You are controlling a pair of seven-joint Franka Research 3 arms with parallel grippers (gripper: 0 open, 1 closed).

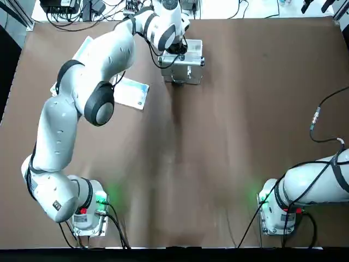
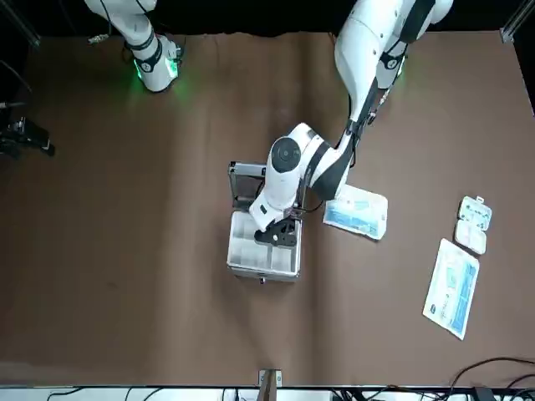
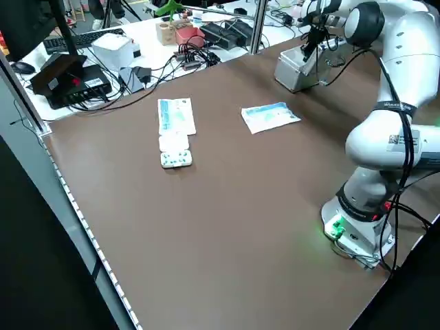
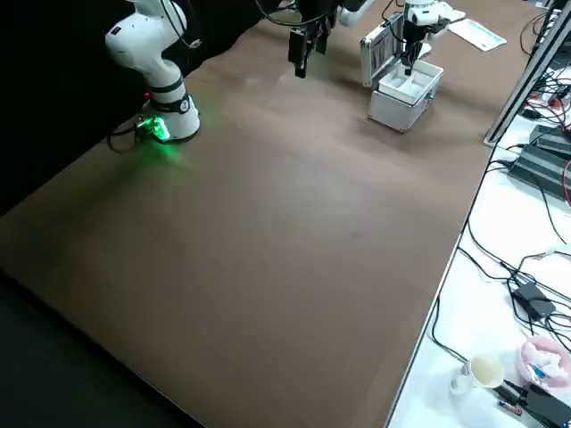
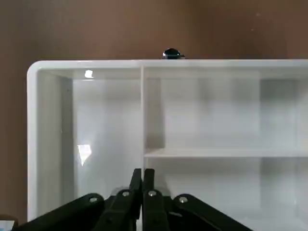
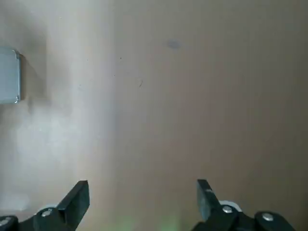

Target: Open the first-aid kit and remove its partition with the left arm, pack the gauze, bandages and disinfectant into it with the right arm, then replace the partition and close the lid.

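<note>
The first-aid kit [image 2: 261, 271] stands at the far side of the table with its lid [image 2: 244, 179] upright. The pale partition [image 5: 207, 115], a tray with dividers, lies in the case. My left arm [image 1: 92, 71] reaches over it. The left gripper [image 5: 142, 174] is down in the tray, its fingers pressed together on a divider wall. The right arm [image 1: 316, 183] is folded back near its base, and its gripper [image 6: 143, 190] hangs open over bare table. A flat pack lies beside the kit. The disinfectant is in view.
A long flat pack [image 2: 451, 288] and a small white blister pack [image 2: 472, 224] lie toward the table's left edge. A black cable with a silvery plug [image 1: 316, 117] dangles from the right arm. Desks with cables and boxes [image 3: 113, 48] border the table.
</note>
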